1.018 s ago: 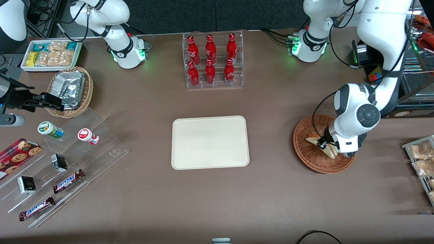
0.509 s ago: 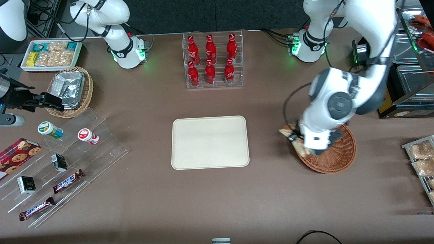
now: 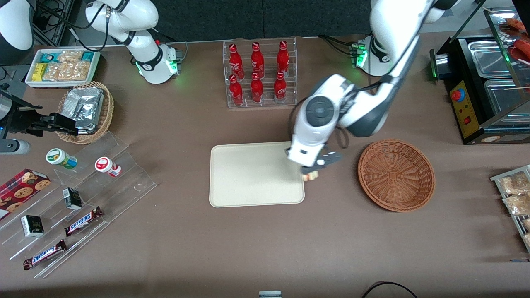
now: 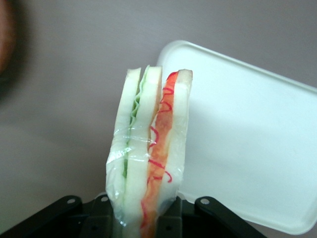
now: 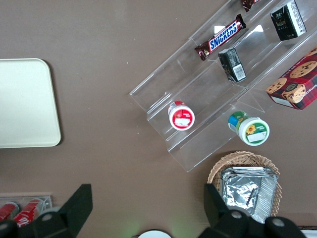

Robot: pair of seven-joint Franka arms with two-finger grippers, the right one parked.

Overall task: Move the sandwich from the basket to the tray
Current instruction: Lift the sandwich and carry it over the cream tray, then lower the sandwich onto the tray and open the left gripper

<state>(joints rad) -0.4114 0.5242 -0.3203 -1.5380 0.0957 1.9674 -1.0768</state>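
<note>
While your claw [image 3: 311, 174] grips the sandwich [image 4: 148, 158], closed on it above the tray [image 3: 248, 182] at its 3 o'clock rim, carry step: move toward centre, lower, release. Basket [image 3: 396, 175]: emptied.

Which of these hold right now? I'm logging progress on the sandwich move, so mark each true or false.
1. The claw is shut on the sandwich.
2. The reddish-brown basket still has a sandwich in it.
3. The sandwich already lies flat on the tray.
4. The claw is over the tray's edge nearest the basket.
1. True: the claw grips the sandwich.
2. False: the basket holds nothing.
3. False: the sandwich hangs in the claw, held on edge above the tray, which has nothing on it.
4. True: it hovers at the tray edge that faces the basket.
</note>
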